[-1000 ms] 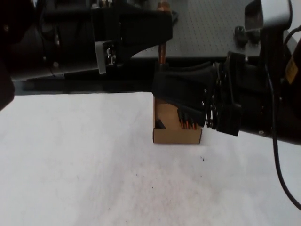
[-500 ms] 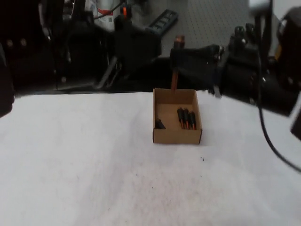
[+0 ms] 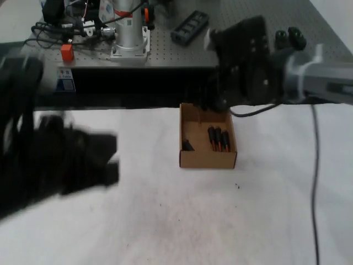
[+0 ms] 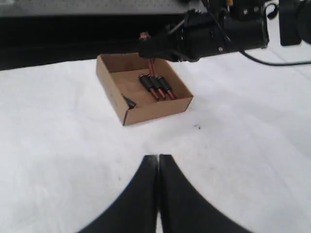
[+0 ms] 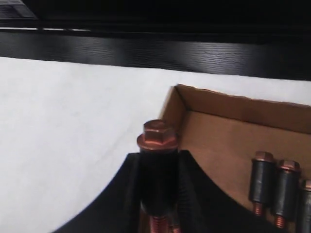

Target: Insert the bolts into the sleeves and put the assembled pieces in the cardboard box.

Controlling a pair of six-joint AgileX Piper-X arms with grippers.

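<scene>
The right gripper (image 5: 158,162) was clamped on an assembled piece (image 5: 157,138), whose copper head stood above its fingertips. The cardboard box (image 5: 228,141) lay just beyond and beside it, three finished pieces (image 5: 276,187) inside. The left gripper (image 4: 158,162) was closed on nothing, the box well ahead of it on the white cloth (image 4: 58,145)

No lettering, number or sign is showing clearly enough to read. A small white-and-blue sticker (image 3: 65,81) on the front edge of the grey perforated metal tabletop (image 3: 237,27) and a white label with red marks (image 3: 128,22) on the upright silver metal cylinder (image 3: 129,40) are carrying print, but it is too small to make out.
</scene>
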